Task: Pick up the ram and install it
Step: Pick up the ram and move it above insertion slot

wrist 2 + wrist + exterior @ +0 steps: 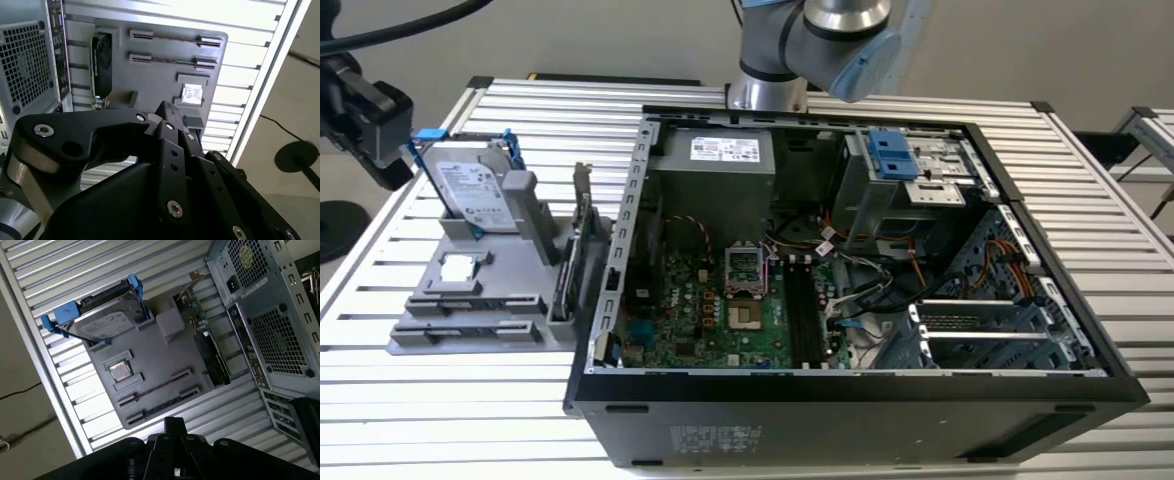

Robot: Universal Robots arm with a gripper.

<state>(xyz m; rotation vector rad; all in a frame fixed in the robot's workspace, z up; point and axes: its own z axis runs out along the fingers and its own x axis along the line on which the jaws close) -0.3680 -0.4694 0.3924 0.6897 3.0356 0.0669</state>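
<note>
- An open computer case (854,410) stands at the table's (400,430) near edge.
- A grey tray (420,340) sits beside the case. Its two long slots (155,387) show only thin dark lines, so I cannot tell where the ram is.
- The gripper (172,427) hovers above the tray, closed.

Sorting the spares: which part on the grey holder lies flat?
The small square silver chip, flat in its recess; the blue-framed hard drive and the bracketed card stand on edge.

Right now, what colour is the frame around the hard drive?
Blue. The frame shows best in the first wrist view.
</note>
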